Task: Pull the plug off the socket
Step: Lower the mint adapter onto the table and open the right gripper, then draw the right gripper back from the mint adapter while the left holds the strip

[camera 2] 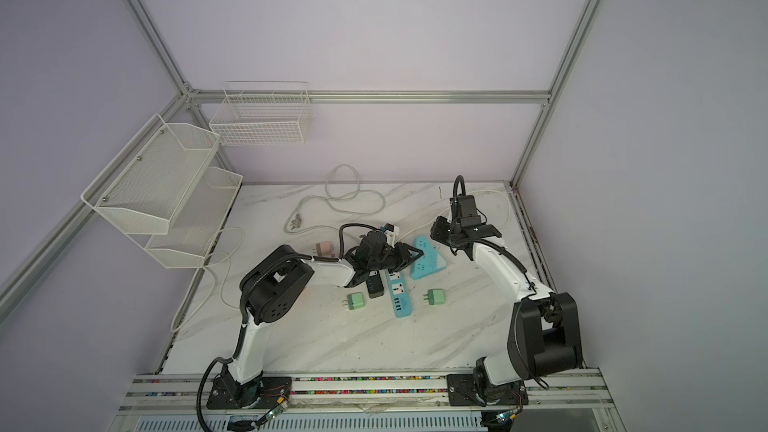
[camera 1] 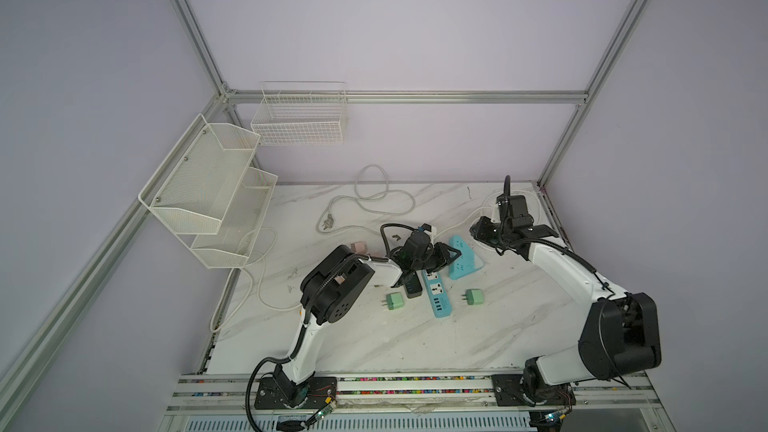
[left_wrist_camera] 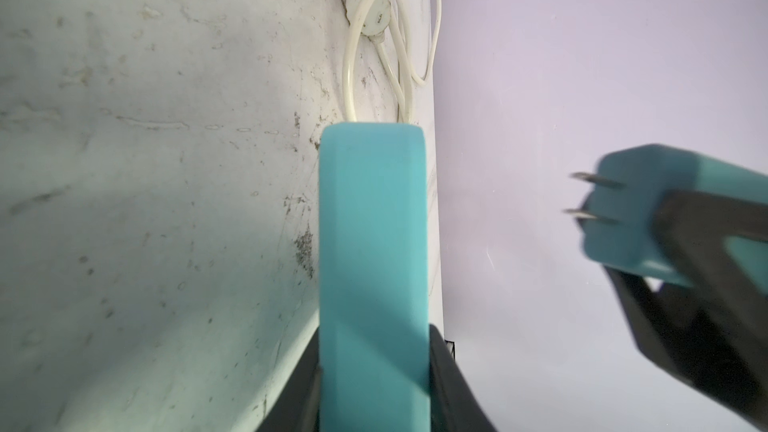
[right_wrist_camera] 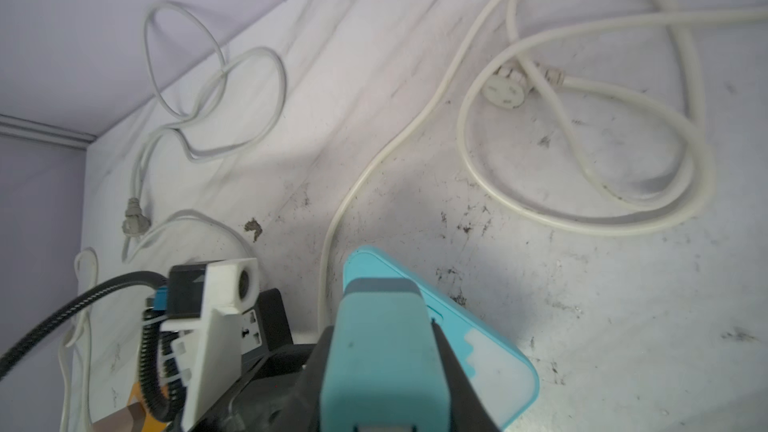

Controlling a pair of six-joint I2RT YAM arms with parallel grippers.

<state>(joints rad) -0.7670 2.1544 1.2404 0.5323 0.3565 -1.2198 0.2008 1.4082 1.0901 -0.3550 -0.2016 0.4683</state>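
Your right gripper [left_wrist_camera: 681, 251] is clenched on the teal plug [left_wrist_camera: 623, 209], prongs clear of the socket strip [left_wrist_camera: 374, 222] your left gripper [left_wrist_camera: 374, 392] clamps; a loose pinch could drop it

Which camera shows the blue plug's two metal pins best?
The left wrist view: the blue plug sits sideways there, so both pins show, though a bit blurred. The right wrist view shows only its back, with the pins hidden. In both top views it is too small to make out.
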